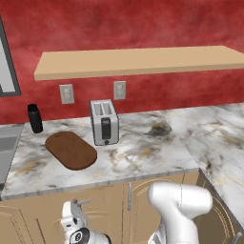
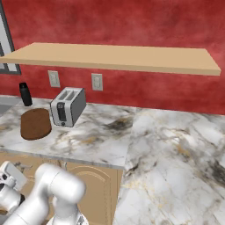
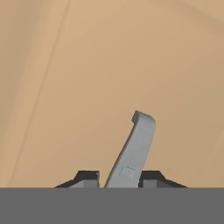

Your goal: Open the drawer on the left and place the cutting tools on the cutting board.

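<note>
The gripper (image 3: 119,180) is seen in the hand view pressed close to a tan wooden front, w/ a slim grey bar handle (image 3: 133,151) rising between the two dark fingertips (image 3: 87,177); the jaws sit narrow on either side of the bar, closed on it or all but touching it. In the left base view the hand is found low, in front of the tan cabinet fronts (image 1: 43,219) beneath the marble counter (image 1: 143,147). The drawer (image 3: 87,65) is taken to be the tan panel behind the handle; whether it's pulled out at all can't be told. The cutting board (image 1: 71,149) lies flat on the counter, just left of the toaster (image 1: 104,122), w/ a dark bottle (image 1: 35,118) further back-left near the red wall. Nothing is seen lying on the board
</note>
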